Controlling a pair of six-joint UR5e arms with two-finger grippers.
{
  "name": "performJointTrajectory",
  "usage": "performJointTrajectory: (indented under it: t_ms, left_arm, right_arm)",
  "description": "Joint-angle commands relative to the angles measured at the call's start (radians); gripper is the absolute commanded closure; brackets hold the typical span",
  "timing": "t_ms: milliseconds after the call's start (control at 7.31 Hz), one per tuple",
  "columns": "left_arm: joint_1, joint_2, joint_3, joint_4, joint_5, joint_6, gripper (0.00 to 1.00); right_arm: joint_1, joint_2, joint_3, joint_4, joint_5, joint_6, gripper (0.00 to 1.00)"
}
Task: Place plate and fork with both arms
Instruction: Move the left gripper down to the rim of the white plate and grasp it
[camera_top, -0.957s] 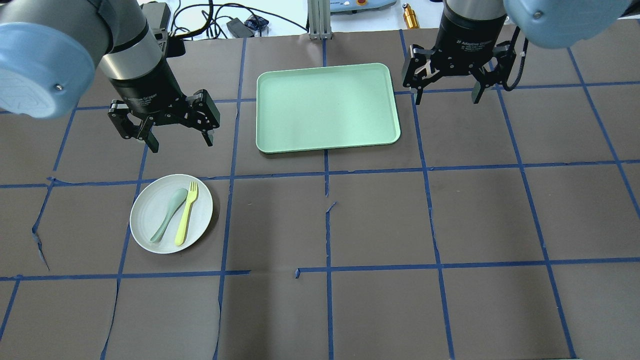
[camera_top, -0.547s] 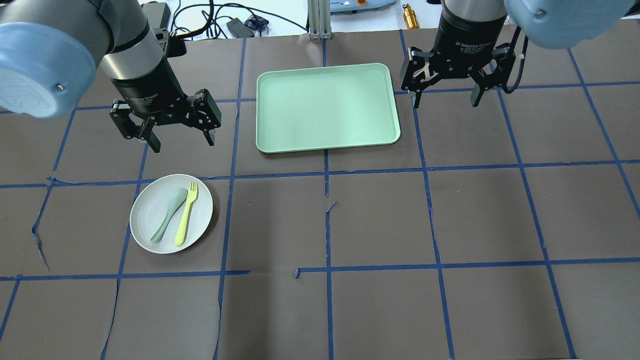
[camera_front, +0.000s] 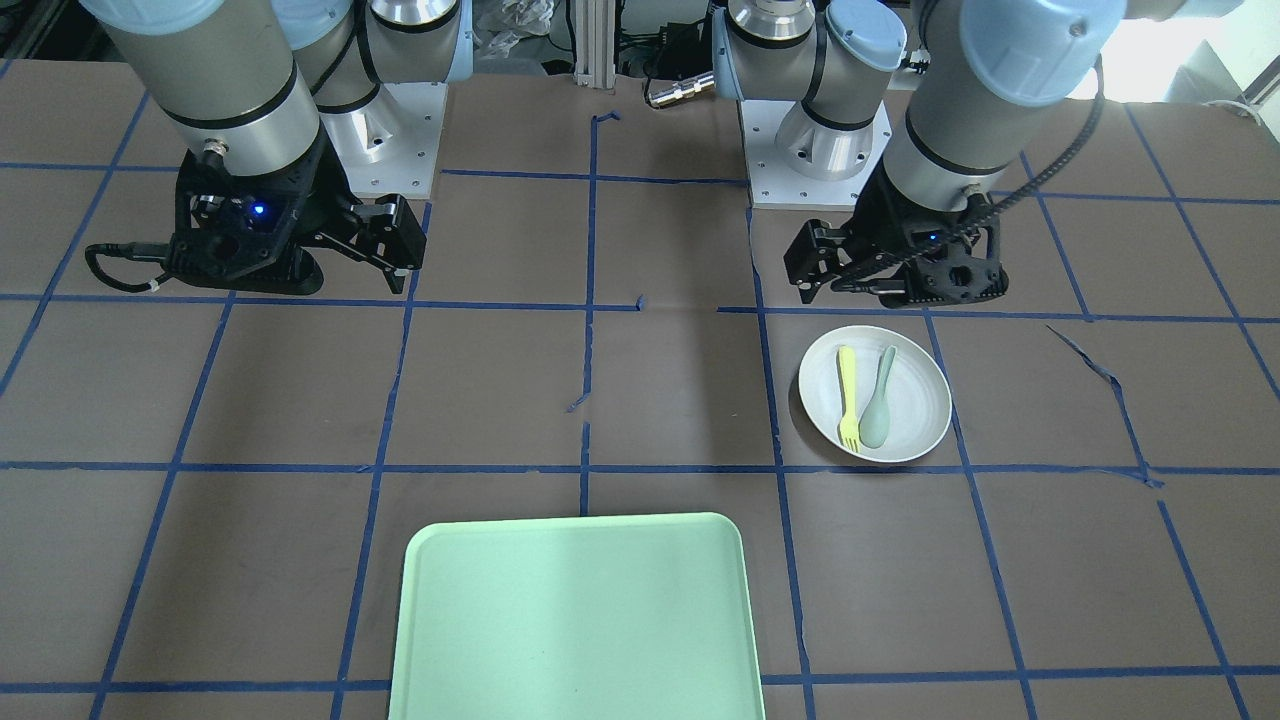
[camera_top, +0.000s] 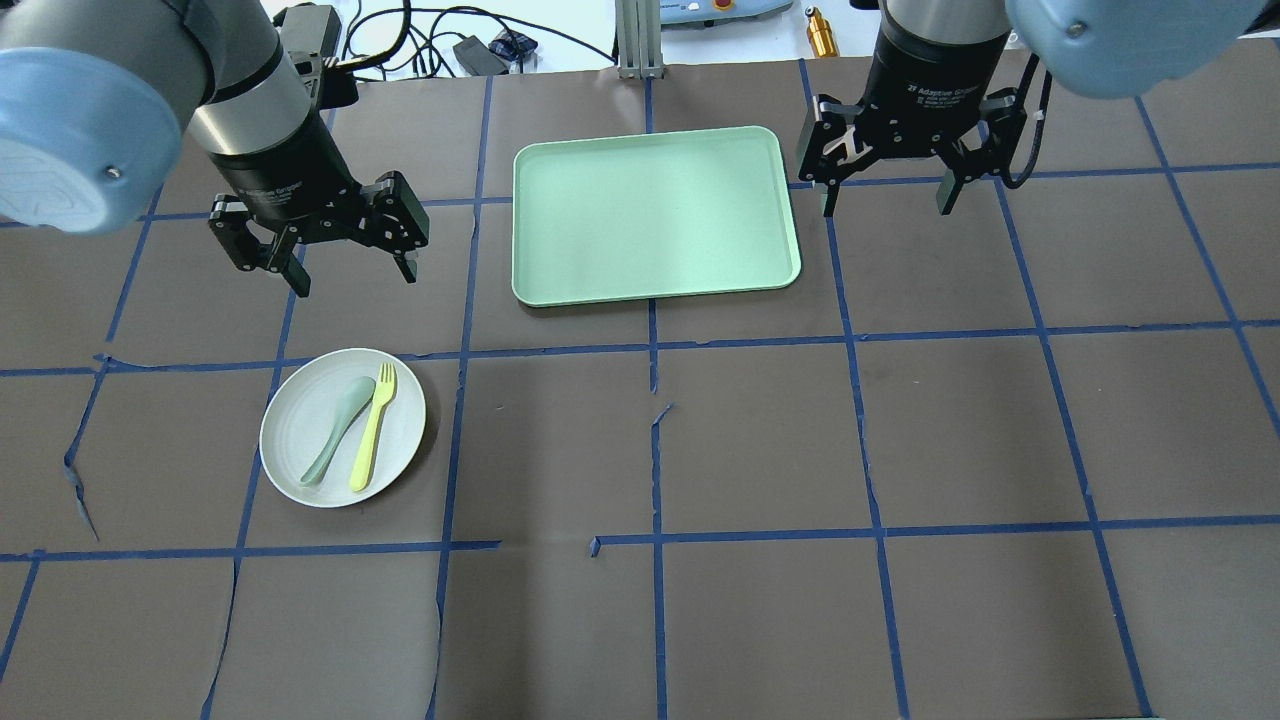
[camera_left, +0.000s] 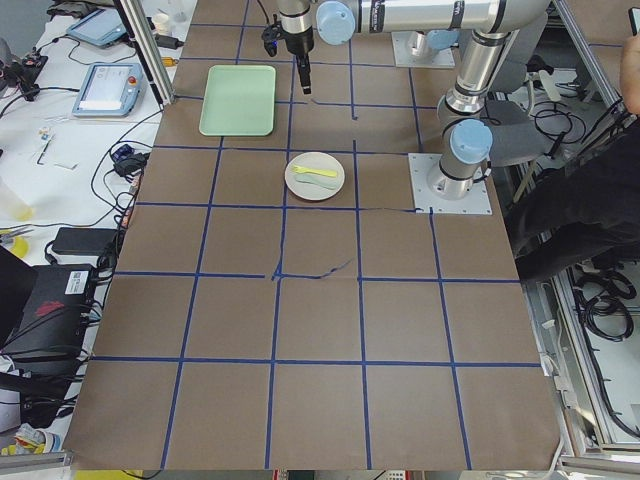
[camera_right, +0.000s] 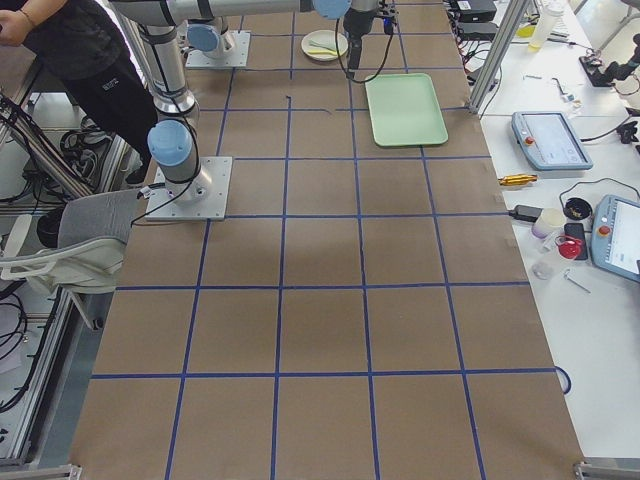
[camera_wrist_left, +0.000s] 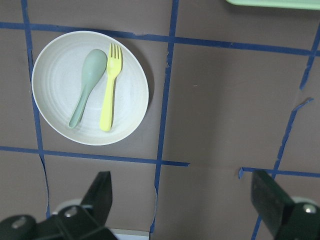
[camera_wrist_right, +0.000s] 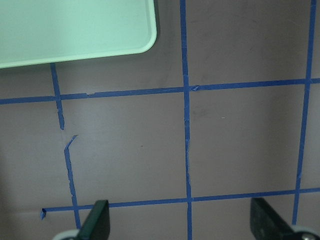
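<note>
White lettering is showing on the black body of the right gripper (camera_top: 886, 205) in the overhead view. It is reading "2F Adaptive Gripper", with two smaller lines underneath that are too fine to make out. The left gripper (camera_top: 354, 281) is carrying the same sort of white print on its black body, but it is coming through blurred, and only something like "Gripper" is legible. The teach pendant (camera_right: 547, 140) on the side bench is showing a lit screen, too small to read.
</note>
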Motion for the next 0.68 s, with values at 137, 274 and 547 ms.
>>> performJointTrajectory:
  t_ms: [137, 274, 547]
  left_arm:
    - [0.232, -0.013, -0.151, 0.221, -0.01, 0.339, 0.0]
    - [0.308, -0.027, -0.227, 0.342, -0.011, 0.527, 0.0]
    - [0.403, -0.099, -0.312, 0.519, -0.032, 0.726, 0.0]
  right_arm:
    - [-0.004, 0.007, 0.0, -0.011, 0.0, -0.007, 0.0]
    - [-0.005, 0.016, 0.002, -0.012, 0.0, -0.005, 0.0]
    - [-0.005, 0.025, 0.002, -0.012, -0.002, -0.007, 0.0]
